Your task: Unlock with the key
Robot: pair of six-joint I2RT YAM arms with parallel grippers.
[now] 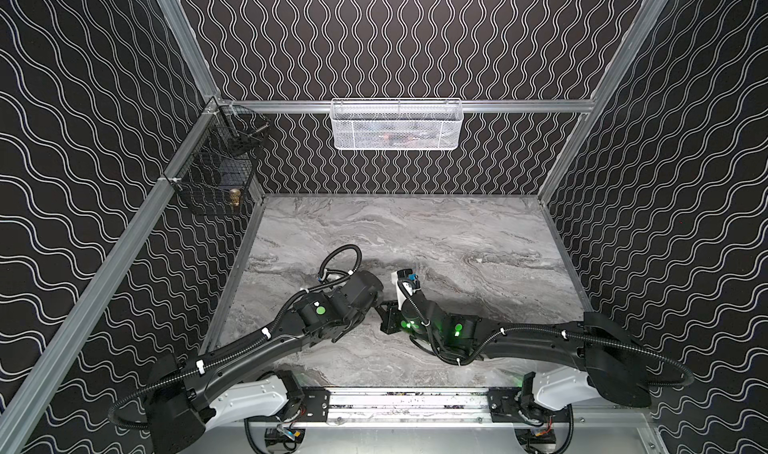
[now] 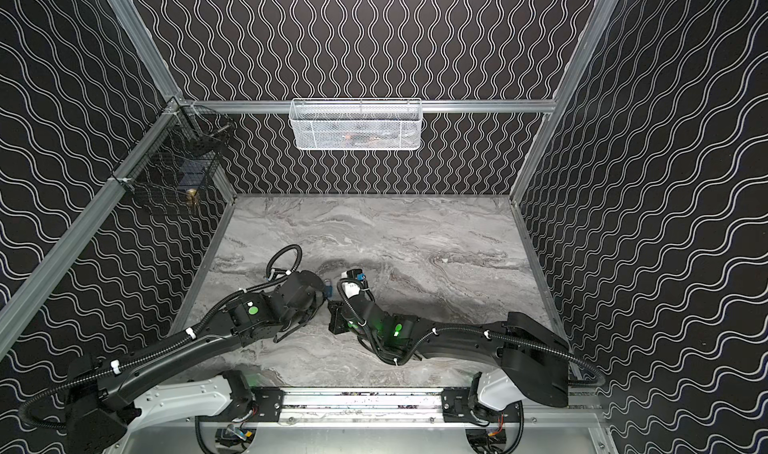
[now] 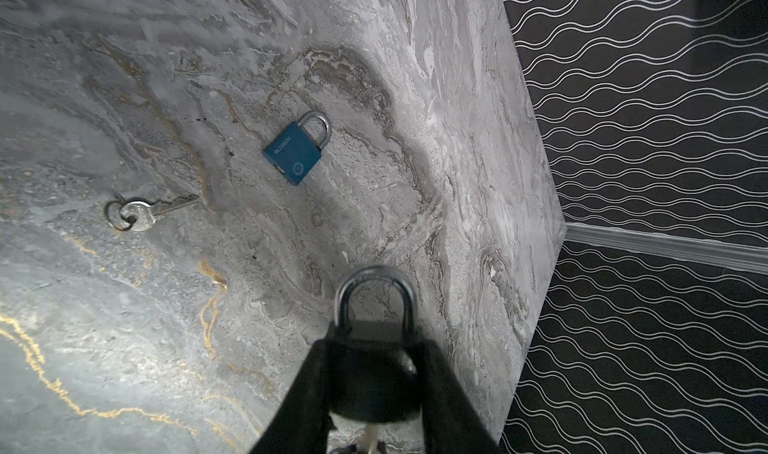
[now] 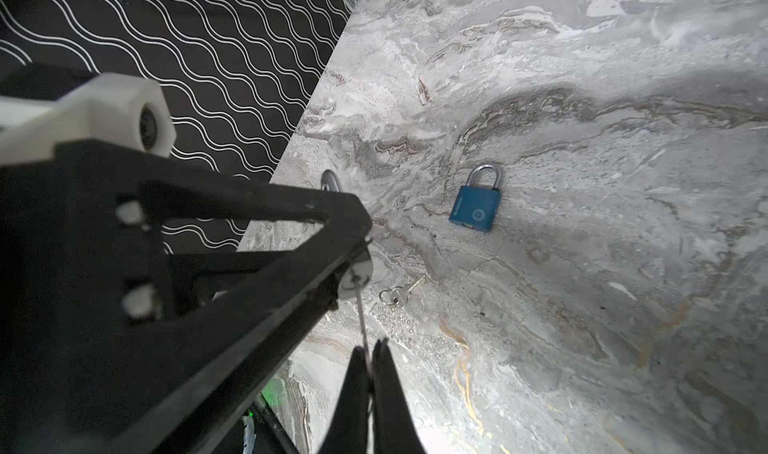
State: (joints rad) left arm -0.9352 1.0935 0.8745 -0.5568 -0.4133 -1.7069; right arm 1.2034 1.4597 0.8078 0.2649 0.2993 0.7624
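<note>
Now left gripper (image 3: 374, 348) is squeezing the black padlock (image 3: 372, 383); right gripper (image 4: 369, 347) is pinching its key (image 4: 362, 314). Blue BLOSSOM padlock (image 3: 293, 156) is lying at twelve o'clock.

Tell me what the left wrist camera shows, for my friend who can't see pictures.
The left gripper is clamped on a dark padlock, its shackle loop pointing away from the camera. Beyond it, on the grey marble table, lie a blue padlock and, apart from it, a loose key on a ring.
</note>
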